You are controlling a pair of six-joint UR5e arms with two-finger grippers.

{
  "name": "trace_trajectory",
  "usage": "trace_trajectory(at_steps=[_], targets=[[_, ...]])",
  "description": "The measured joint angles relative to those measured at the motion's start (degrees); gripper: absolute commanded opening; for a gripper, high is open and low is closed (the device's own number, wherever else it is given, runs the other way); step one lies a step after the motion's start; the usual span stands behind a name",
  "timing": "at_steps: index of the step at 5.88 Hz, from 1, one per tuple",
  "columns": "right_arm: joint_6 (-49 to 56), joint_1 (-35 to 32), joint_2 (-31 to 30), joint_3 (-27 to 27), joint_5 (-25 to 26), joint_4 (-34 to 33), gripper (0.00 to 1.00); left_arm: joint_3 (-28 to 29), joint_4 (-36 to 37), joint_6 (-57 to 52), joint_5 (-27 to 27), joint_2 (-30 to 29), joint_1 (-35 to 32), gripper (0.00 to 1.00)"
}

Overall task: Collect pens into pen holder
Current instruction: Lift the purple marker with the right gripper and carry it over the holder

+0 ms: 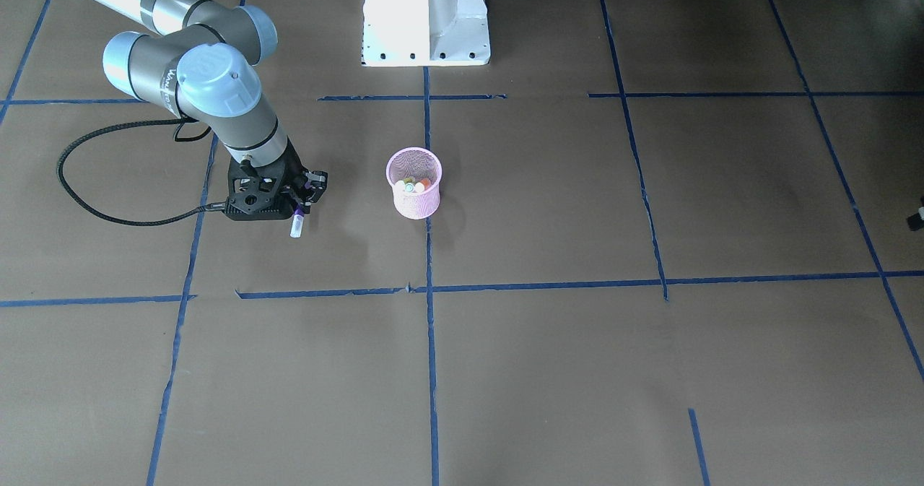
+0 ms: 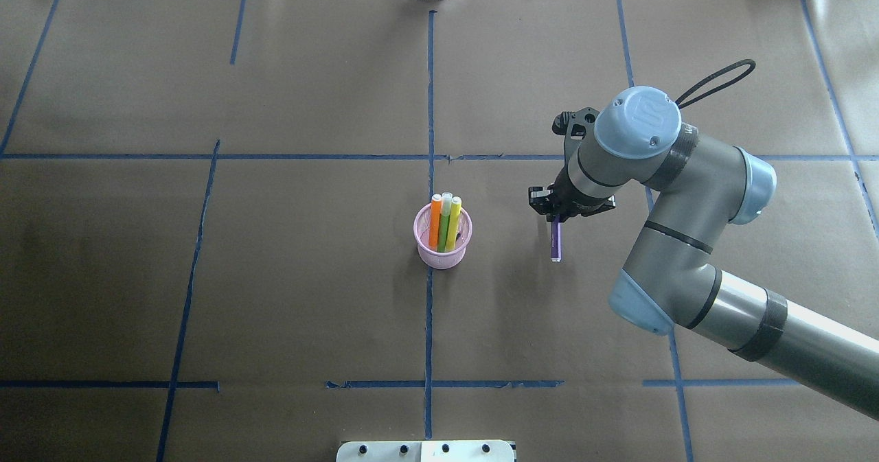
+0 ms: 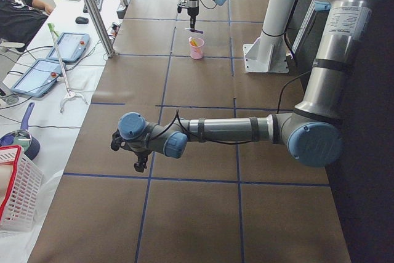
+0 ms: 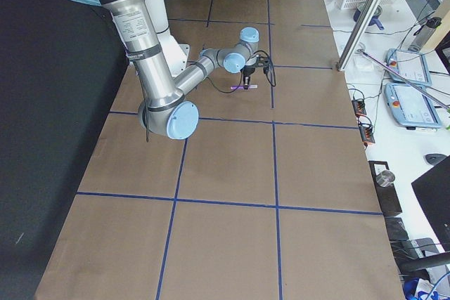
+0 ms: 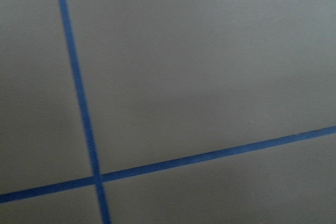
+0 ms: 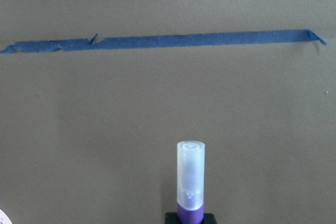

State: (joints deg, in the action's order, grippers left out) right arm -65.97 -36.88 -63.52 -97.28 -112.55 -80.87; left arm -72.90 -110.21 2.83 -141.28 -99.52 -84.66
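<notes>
Grip shows best from overhead: my right end effector (image 2: 555, 209) is clamped on the purple pen (image 2: 555, 242), which it holds crosswise with its long axis close to level. The pen holder (image 2: 443, 250) stands on the worktop (image 2: 275, 297) to my left of that pen, well apart from it, with the orange, green and yellow pens (image 2: 444, 223) upright inside.

From the front, the pale cap is the pen's near end, and the holder's mouth shows open space behind the three caps.

The left side view shows my left end effector (image 3: 140, 163) far down the worktop; I cannot tell whether it is wide or narrow.

My right wrist view shows the cap pointing away from me toward a tape line (image 6: 157, 41).

I judge the carry runs sideways to my left, and my right arm is by far the nearer.
</notes>
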Motion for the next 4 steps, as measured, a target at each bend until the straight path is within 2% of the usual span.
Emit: trace_trajectory(at_steps=[1, 2, 4], targets=[[-0.57, 0.0, 1.18, -0.32, 1.84, -0.19, 0.0, -1.11, -0.18, -1.59, 0.31, 3.29, -1.34, 1.0], [-1.51, 0.16, 2.88, -0.17, 3.51, -0.53, 0.0, -4.59, 0.17, -2.02, 0.99, 6.95, -1.91, 1.0], [-2.67, 1.21, 7.51, -0.2, 9.91, -0.41, 0.0, -8.31, 2.29, -2.12, 2.47, 9.33, -1.91, 1.0]])
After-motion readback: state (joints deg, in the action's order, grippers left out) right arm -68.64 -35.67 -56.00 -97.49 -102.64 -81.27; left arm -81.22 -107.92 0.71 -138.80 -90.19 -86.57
